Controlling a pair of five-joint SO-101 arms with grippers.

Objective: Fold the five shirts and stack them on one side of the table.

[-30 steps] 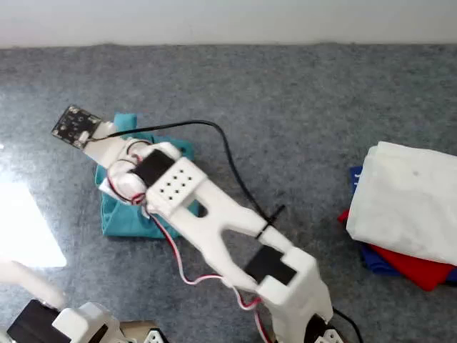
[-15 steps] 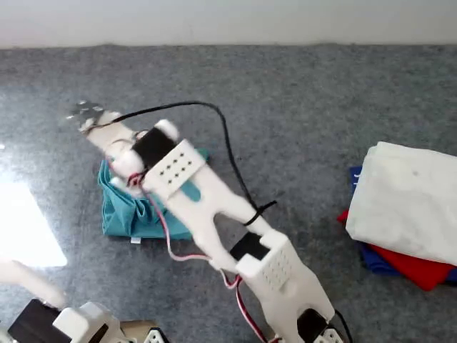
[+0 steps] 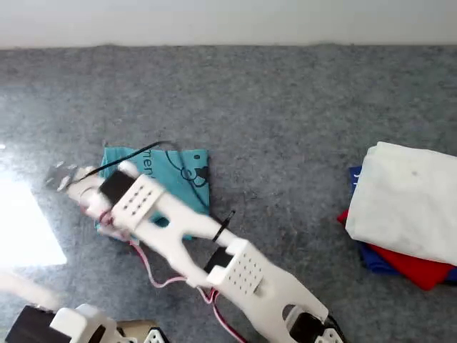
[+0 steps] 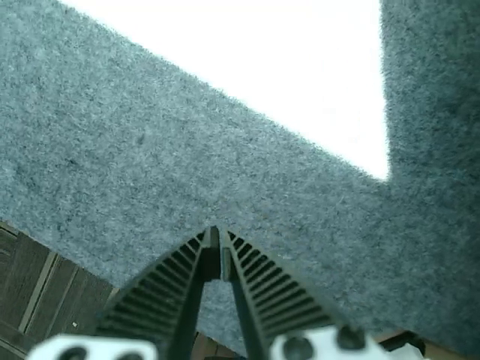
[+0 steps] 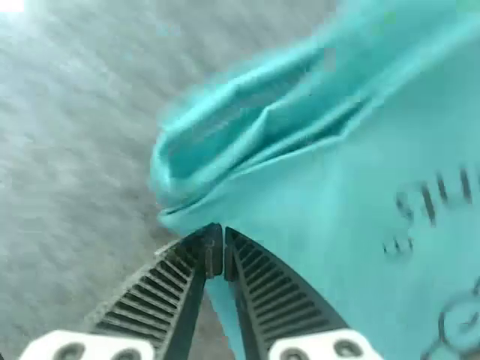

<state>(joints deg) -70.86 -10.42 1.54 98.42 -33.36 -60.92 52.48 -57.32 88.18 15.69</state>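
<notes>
- My right arm (image 3: 178, 236) stretches from the near edge of the table (image 3: 285, 100) across to the far left part of it.
- It lies over the teal shirt (image 3: 175, 175), which sits flat on the left half of the table with its dark print facing up.
- The arm covers the near left part of that shirt.
- On the wrist camera, the right claw (image 5: 216, 244) has its two fingers pressed together at the tips.
- Those tips sit right at the bunched-up edge of the teal shirt, where the cloth meets the gray table.
- I cannot tell if any cloth is pinched between the fingers.
- My left claw (image 4: 219, 244) is also pressed together, with nothing in it.
- It hangs over bare gray table, next to a very bright patch of light.
- A bit of wooden floor (image 4: 30, 292) shows past the table edge under that claw.
- The bottom part of my left arm (image 3: 78, 321) is at the near left corner of the table.
- A pile of shirts is at the right edge, well apart from the teal one.
- The white shirt (image 3: 410, 200) is on top of the pile.
- A red shirt (image 3: 410, 266) peeks out under it.
- A blue shirt (image 3: 373, 259) peeks out at the bottom.
</notes>
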